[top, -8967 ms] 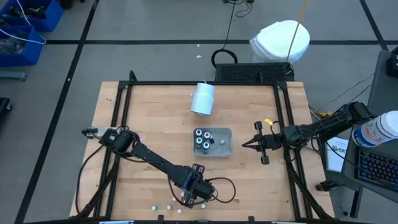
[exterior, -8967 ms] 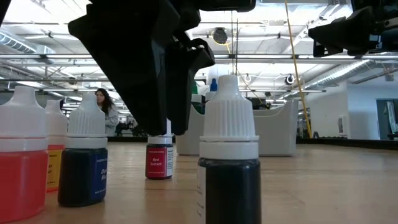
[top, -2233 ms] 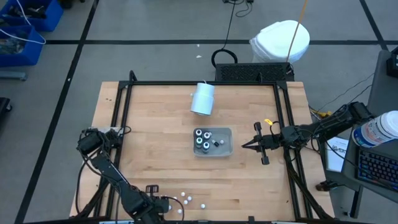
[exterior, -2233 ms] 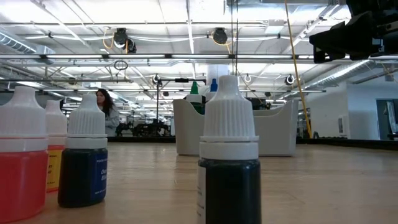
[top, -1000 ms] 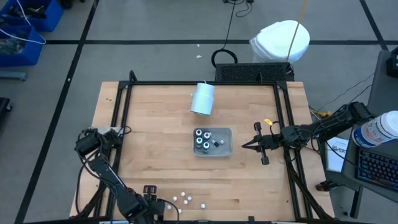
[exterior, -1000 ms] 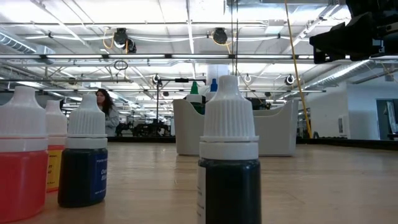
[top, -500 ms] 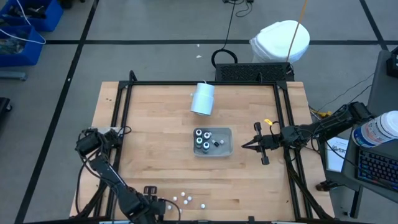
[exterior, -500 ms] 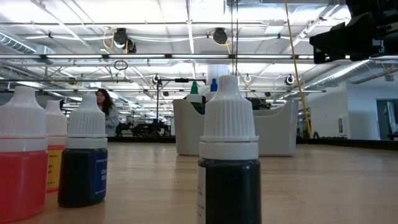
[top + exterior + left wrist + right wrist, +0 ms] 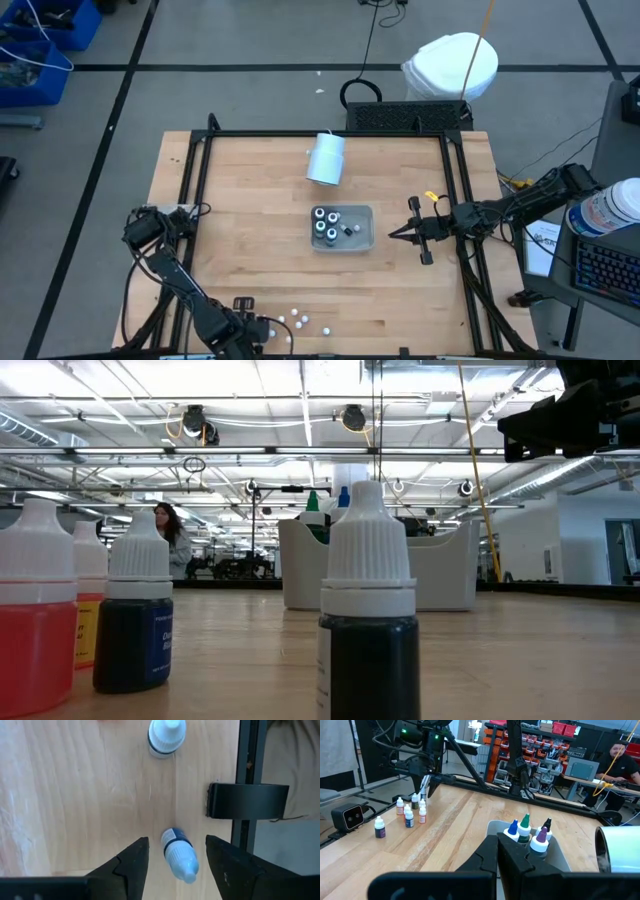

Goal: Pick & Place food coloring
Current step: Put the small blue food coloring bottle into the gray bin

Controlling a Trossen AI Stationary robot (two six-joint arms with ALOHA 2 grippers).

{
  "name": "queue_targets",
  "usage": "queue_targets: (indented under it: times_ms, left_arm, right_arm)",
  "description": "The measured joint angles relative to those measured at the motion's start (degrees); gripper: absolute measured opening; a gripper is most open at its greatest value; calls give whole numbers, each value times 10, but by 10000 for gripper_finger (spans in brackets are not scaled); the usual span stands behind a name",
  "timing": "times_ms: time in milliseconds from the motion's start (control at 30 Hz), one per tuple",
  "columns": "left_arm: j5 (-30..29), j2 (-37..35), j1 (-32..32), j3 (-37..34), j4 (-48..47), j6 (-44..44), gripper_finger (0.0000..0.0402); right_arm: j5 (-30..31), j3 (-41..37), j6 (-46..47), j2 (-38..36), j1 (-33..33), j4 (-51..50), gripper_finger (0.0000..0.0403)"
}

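Note:
Several tiny white-capped food coloring bottles stand near the table's near edge, left of centre; the low view shows them close up. My left gripper is open over them, pointing down. Its fingers stand on either side of a dark blue bottle that stands upright on the wood, with a gap on both sides. Several more bottles stand upright in the pale grey tray at the table's centre. My right gripper is shut and hovers just right of the tray.
A pale cylinder lies on its side beyond the tray. One bottle stands upright just ahead of the left fingers. The black frame rail and a clamp run close beside the left gripper. Bare wood lies between tray and loose bottles.

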Motion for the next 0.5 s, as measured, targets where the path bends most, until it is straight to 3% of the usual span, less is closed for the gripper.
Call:
queue_targets:
  times_ms: [500]
  left_arm:
    - [2,0,0,1,0,1,79]
  right_arm:
    - [0,0,0,0,0,0,0]
